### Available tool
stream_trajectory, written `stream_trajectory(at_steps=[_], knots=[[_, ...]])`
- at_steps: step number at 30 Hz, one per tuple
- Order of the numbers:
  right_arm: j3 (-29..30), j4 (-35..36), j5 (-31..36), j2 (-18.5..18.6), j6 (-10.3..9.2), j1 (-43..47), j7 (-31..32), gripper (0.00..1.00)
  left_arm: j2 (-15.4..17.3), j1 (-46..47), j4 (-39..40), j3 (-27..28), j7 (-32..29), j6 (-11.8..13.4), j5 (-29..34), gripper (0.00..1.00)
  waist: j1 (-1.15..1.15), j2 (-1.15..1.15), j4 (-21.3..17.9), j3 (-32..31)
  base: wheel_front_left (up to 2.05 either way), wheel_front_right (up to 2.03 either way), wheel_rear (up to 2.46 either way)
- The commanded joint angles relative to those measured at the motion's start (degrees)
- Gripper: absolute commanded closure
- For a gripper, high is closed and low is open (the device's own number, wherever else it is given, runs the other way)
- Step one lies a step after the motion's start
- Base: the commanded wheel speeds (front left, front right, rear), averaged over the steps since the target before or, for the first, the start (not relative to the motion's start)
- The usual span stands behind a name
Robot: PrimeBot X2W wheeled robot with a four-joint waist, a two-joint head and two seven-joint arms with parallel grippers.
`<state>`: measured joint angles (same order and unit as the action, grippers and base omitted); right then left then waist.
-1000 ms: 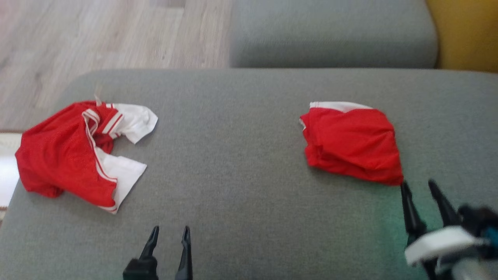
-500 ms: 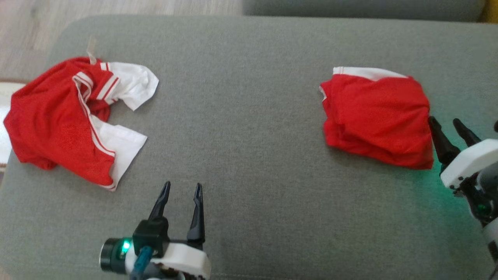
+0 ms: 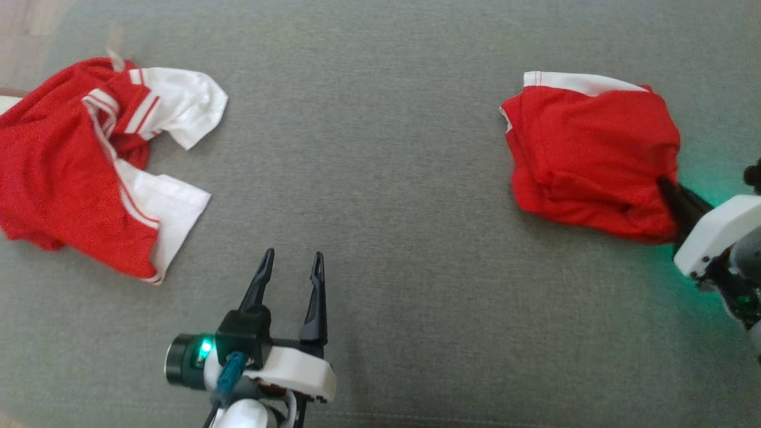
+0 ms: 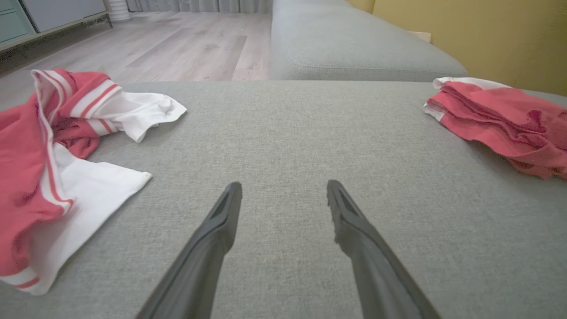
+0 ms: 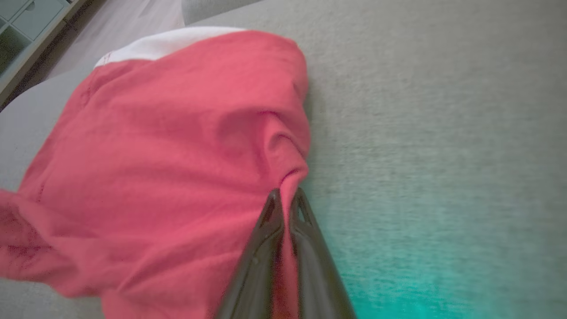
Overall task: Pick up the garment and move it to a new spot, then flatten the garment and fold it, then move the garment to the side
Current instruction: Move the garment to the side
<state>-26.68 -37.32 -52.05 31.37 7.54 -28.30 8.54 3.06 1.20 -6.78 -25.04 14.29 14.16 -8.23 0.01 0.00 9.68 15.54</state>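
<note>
A folded red garment (image 3: 588, 148) with a white edge lies at the right of the grey cushion (image 3: 380, 148). My right gripper (image 3: 667, 185) is at its near right corner, shut on a pinch of the red cloth. The right wrist view has the two fingers pressed together around a fold of the garment (image 5: 177, 155), gripper (image 5: 285, 194). My left gripper (image 3: 291, 261) hovers open over bare cushion near the front middle, holding nothing. In the left wrist view the gripper (image 4: 283, 186) points between both cloths, with the folded garment (image 4: 500, 115) at the far right.
A second red and white garment (image 3: 71, 172) lies crumpled at the cushion's left, also seen as crumpled cloth (image 4: 44, 155). Another grey cushion (image 4: 354, 44), wood floor (image 4: 177, 40) and a yellow wall (image 4: 487, 35) lie beyond.
The head camera tilted down and closer. My right gripper reached the folded garment's near right corner and shut on it. My left gripper stayed open.
</note>
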Motion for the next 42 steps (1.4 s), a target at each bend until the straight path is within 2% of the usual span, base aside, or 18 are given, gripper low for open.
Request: stream_trajectory(at_steps=[1, 8, 12, 15, 20, 25, 34, 35, 36, 42], knots=[[-0.79, 0.91, -0.48, 3.17, -0.05, -0.65, -1.14, 1.0, -0.18, 2.18, 2.07, 1.41, 0.71, 0.36, -0.21, 0.0, -0.01, 0.0, -1.17, 0.67, 0.0, 0.0, 0.0], [-2.91, 1.25, 0.0, 9.42, -0.05, -3.95, -3.2, 1.0, -0.18, 4.98, 3.13, -0.11, 0.71, 0.33, 1.36, 0.0, -0.01, 0.0, -5.54, 3.51, 0.0, 0.0, 0.0], [-2.12, -1.67, 1.4, 13.97, -0.05, -7.28, -3.7, 1.0, -0.18, 8.32, 4.24, -1.48, 0.71, 0.22, 2.54, 0.0, -0.01, 0.0, -8.42, 6.59, 0.0, 0.0, 0.0], [-0.6, -5.09, 2.03, 15.95, -0.05, -9.68, -4.57, 1.0, -0.18, 10.8, 4.89, -2.16, 0.71, 0.08, 3.31, 0.0, -0.01, 0.0, -10.39, 8.89, 0.0, 0.0, 0.0], [5.7, -13.47, 2.65, 13.88, -0.05, -13.86, -8.71, 1.0, -0.18, 14.31, 4.93, -2.31, 0.71, -0.77, 4.97, 0.0, -0.01, 0.0, -13.63, 11.77, 0.0, 0.0, 0.0], [6.06, -17.73, 4.98, 10.86, -0.05, -15.7, -10.06, 1.0, -0.17, 15.36, 4.44, -2.16, 0.71, -1.46, 5.84, 0.0, -0.01, 0.0, -14.83, 12.38, 0.0, 0.0, 0.0], [6.16, -23.57, 12.94, 10.89, -0.05, -19.98, -19.0, 1.0, -0.17, 15.8, 4.01, -2.11, 0.71, -2.17, 6.06, 0.0, -0.01, 0.0, -14.09, 12.5, 0.0, 0.0, 0.0], [6.32, -24.04, 13.18, 10.49, -0.05, -20.38, -19.35, 0.81, -0.17, 15.71, 3.95, -2.06, 0.71, -2.19, 6.0, 0.0, -0.01, 0.0, -13.95, 12.35, 0.0, 0.0, 0.0], [6.57, -24.46, 13.41, 10.19, -0.05, -20.81, -19.84, 0.0, -0.17, 15.61, 3.91, -2.05, 0.71, -2.22, 5.91, 0.0, -0.01, 0.0, -13.78, 12.17, 0.0, 0.0, 0.0], [8.5, -26.04, 16.74, 8.51, -0.05, -22.45, -23.09, 0.0, -0.18, 14.89, 3.75, -2.53, 0.71, -2.04, 4.94, 0.0, -0.01, 0.0, -12.16, 9.52, 0.0, 0.0, 0.0]])
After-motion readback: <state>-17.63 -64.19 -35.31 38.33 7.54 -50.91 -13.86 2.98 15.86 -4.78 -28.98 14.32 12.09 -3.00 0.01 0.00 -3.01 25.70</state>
